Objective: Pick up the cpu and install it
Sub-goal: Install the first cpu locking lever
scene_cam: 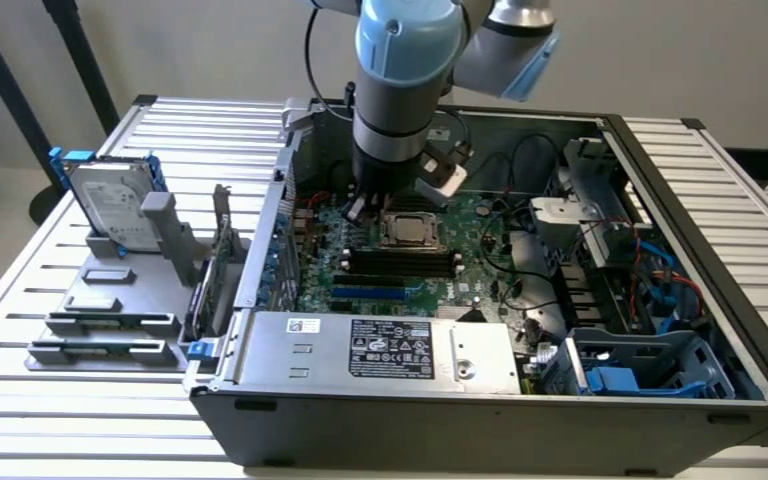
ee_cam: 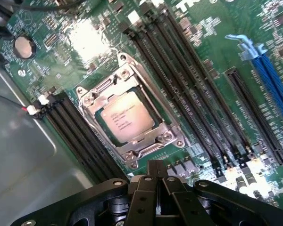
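**CPU seated in its socket, tool closed above it**

We see the cpu point(ee_cam: 125, 117) lying flat inside the metal socket frame point(ee_cam: 172, 135) on the green motherboard point(scene_cam: 471, 225). Our tool point(ee_cam: 155, 172) hangs just above the board beside the socket, its fingers pressed together and holding nothing.

Markings: present, none legible

Black label point(scene_cam: 391, 349) on silver box point(scene_cam: 371, 350), six o'clock in exterior view: print unreadable. Faint lines on cpu point(ee_cam: 124, 117) lid in wrist view, also unreadable
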`<act>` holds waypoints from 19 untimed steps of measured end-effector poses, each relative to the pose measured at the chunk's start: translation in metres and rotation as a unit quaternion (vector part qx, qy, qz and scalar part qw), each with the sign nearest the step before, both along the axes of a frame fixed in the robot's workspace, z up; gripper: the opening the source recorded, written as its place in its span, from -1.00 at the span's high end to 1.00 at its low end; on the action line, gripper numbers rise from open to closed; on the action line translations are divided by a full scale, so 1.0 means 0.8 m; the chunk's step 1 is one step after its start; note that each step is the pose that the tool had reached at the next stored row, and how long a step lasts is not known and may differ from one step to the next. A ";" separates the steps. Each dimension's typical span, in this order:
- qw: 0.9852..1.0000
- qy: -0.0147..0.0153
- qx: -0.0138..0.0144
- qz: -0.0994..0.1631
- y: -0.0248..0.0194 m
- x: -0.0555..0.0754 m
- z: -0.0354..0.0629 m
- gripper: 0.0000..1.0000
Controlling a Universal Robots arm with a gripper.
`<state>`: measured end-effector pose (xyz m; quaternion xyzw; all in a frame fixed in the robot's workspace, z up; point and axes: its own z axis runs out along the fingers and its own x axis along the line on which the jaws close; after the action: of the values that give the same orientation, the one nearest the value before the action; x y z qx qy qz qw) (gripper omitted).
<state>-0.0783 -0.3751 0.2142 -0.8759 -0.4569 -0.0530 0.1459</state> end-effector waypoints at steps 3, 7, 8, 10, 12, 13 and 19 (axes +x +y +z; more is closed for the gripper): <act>1.000 0.000 -0.004 0.017 0.0025 0.000 0.000 0.79; 0.999 0.000 -0.011 0.051 0.0025 -0.001 0.000 0.79; 0.998 -0.001 -0.012 0.057 0.0026 -0.001 0.000 0.79; 0.998 -0.006 -0.014 0.068 0.0033 -0.001 0.000 0.79; 0.997 -0.010 -0.016 0.079 0.0038 -0.001 0.000 0.79; 0.996 -0.011 -0.017 0.086 0.0039 -0.001 0.000 0.79; 0.991 -0.013 -0.018 0.132 0.0055 -0.001 0.000 0.79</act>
<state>-0.0790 -0.3707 0.2141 -0.8094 -0.5714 -0.0362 0.1303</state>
